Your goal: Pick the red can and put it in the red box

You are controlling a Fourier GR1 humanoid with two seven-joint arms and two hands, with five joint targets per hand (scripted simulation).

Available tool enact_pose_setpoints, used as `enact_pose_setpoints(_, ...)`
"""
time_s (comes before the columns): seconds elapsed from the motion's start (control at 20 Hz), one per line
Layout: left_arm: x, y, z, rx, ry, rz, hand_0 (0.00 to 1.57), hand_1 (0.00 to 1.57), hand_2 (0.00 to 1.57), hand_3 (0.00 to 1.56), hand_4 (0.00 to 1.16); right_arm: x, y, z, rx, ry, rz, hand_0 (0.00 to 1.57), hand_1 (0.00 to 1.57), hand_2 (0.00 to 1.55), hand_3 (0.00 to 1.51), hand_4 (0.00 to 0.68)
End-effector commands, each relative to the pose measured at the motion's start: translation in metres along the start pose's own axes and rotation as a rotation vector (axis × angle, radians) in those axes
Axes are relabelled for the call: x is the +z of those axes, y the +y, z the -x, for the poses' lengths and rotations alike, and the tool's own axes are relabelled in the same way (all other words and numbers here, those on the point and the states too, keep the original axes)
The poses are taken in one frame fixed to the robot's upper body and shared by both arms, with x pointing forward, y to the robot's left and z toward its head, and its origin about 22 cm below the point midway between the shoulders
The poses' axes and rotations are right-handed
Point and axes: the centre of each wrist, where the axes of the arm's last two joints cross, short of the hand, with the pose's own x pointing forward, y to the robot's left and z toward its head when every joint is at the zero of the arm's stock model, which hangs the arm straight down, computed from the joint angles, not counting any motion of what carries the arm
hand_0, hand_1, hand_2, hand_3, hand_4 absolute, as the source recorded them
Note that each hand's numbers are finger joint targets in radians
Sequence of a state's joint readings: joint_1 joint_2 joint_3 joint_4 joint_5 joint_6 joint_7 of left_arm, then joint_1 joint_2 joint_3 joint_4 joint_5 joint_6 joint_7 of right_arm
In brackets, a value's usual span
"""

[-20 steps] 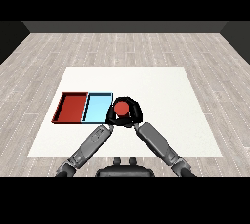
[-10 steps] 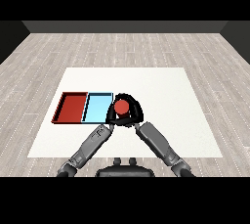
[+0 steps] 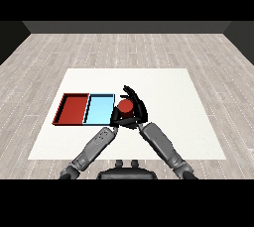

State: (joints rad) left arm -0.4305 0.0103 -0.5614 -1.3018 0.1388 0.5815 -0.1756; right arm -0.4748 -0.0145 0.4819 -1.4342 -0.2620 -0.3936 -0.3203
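White table (image 3: 163, 87) — left hand (image 3: 136, 109) round red can (image 3: 125, 106)

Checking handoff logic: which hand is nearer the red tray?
Left. The left hand sits by the light blue tray, next to the red tray; the right hand is farther right, opening beside the red can.

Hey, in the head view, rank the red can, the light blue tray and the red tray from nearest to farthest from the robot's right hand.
1. Red can: in the left hand, beside the right hand, just right of the trays.
2. Light blue tray: next over, to the can's left.
3. Red tray: farthest, at the left end beyond the blue one.
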Motion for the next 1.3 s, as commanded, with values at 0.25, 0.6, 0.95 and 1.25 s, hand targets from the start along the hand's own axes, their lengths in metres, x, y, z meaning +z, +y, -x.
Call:
enact_pose_setpoints(0.25,0.006,0.009,0.015,0.043,0.04,-0.02,1.57,1.57,1.57,1.49,1.14,-0.007,-0.029,-0.044,0.046,-0.102,0.076,0.0,0.0,0.0,0.0,0.0)
enact_pose_setpoints(0.6,-0.011,0.049,0.001,-0.003,0.033,-0.056,1.57,1.57,1.56,1.46,1.12,-0.002,-0.069,-0.115,0.052,-0.204,0.157,0.0,0.0,0.0,0.0,0.0)
enact_pose_setpoints(0.95,-0.01,0.091,-0.012,-0.099,-0.014,-0.135,1.57,1.57,1.57,1.46,1.12,0.034,-0.136,-0.077,0.071,-0.132,0.27,0.0,0.0,0.0,0.0,0.0)
enact_pose_setpoints(1.25,0.003,0.12,-0.01,-0.238,-0.011,-0.169,1.57,1.57,1.55,1.44,1.12,0.096,-0.166,-0.048,0.181,-0.023,0.324,0.0,0.0,0.0,0.0,0.0)
